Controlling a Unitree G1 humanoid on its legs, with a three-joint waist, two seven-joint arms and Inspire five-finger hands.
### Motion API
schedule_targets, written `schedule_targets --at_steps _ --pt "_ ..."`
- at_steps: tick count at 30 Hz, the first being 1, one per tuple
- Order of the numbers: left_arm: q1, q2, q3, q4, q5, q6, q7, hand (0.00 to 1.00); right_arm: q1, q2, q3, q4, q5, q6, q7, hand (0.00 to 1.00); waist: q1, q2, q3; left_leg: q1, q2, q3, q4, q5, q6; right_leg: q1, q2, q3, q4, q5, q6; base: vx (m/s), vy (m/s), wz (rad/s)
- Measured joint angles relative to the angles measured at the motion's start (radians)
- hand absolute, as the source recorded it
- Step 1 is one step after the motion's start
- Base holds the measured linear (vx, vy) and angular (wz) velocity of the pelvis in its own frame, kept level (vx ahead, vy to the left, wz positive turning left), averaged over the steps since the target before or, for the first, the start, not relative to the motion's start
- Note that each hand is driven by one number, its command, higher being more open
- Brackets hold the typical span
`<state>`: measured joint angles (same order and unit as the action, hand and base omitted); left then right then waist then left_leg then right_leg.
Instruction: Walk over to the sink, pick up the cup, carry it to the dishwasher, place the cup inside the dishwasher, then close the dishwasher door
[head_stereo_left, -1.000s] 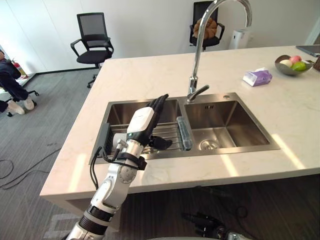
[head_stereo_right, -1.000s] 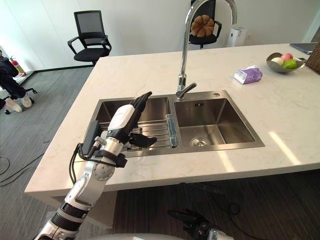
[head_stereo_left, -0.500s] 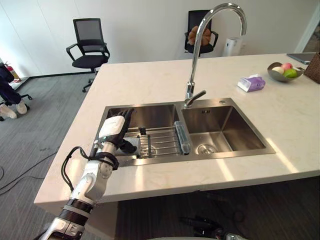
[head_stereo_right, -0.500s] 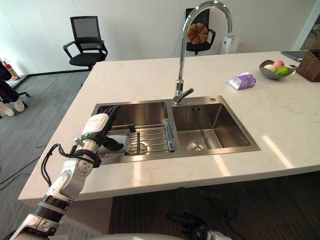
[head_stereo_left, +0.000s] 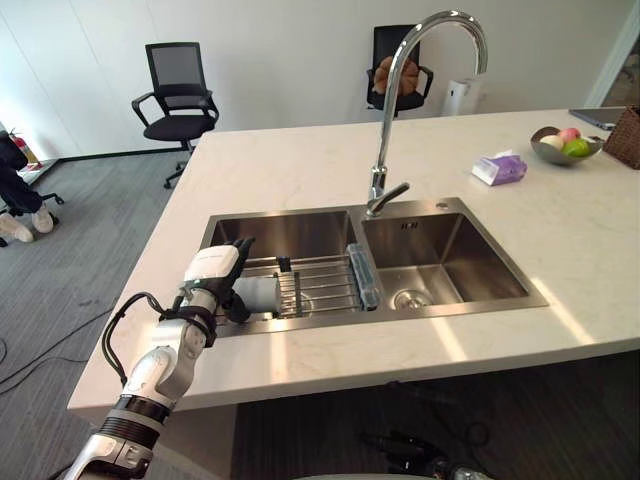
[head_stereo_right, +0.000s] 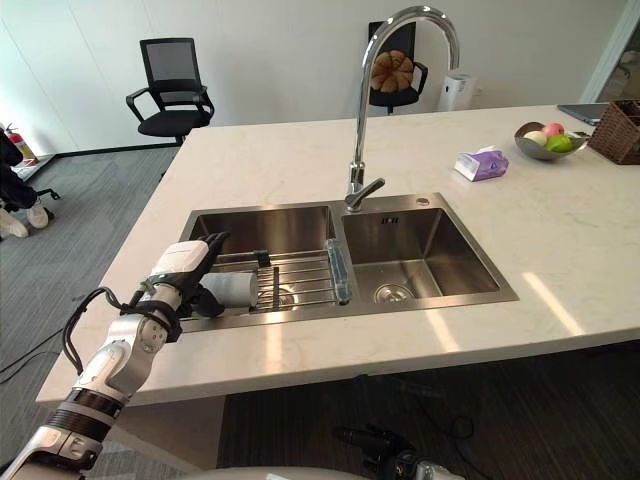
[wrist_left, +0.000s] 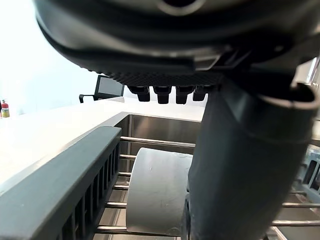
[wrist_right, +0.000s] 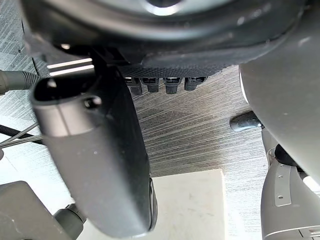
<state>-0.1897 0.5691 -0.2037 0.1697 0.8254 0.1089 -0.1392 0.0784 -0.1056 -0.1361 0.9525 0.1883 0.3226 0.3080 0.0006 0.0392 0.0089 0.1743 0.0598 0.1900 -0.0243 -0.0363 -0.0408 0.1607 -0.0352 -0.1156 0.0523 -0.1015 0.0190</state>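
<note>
Made it to the sink (head_stereo_left: 470, 255). Lower left of frame, my left hand (head_stereo_left: 212, 268) is open beside the cup (head_stereo_left: 258, 293), no grip yet. Everything after the pickup is left.

R hand (wrist_right: 175, 45): fingers (wrist_right: 171, 85) straight, empty; thumb (wrist_right: 95, 150) at 7 o'clock of them. Grey carpet (wrist_right: 190, 135) beyond, pale slab (wrist_right: 190, 200) nearer.

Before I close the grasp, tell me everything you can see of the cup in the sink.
The cup is a plain, pale grey, matte cylinder lying on its side on the wire rack in the sink's left basin. The left robot hand is open close beside it, thumb alongside its wall; contact cannot be confirmed, nor which end is open.
</note>
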Motion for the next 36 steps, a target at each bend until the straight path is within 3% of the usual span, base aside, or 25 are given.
schedule_targets --at_steps 21,36 --pt "-0.027 0.048 -0.003 0.027 0.038 -0.071 -0.131 1.00 -0.001 -0.008 -0.017 -0.002 -0.017 -0.001 0.034 1.00 -0.018 0.017 0.001 0.009 -0.004 -0.009 -0.007 0.000 -0.001 0.012 -0.001 -0.006 -0.008 -0.001 0.001 -0.02 -0.011 0.01" --pt "-0.098 0.049 -0.021 0.149 -0.042 -0.068 -0.194 1.00 -0.002 -0.012 -0.017 -0.013 -0.017 0.000 0.040 1.00 -0.045 0.029 0.002 0.018 -0.003 -0.008 -0.007 -0.001 -0.002 0.020 -0.001 -0.005 -0.007 -0.001 0.002 0.00 0.000 0.00"
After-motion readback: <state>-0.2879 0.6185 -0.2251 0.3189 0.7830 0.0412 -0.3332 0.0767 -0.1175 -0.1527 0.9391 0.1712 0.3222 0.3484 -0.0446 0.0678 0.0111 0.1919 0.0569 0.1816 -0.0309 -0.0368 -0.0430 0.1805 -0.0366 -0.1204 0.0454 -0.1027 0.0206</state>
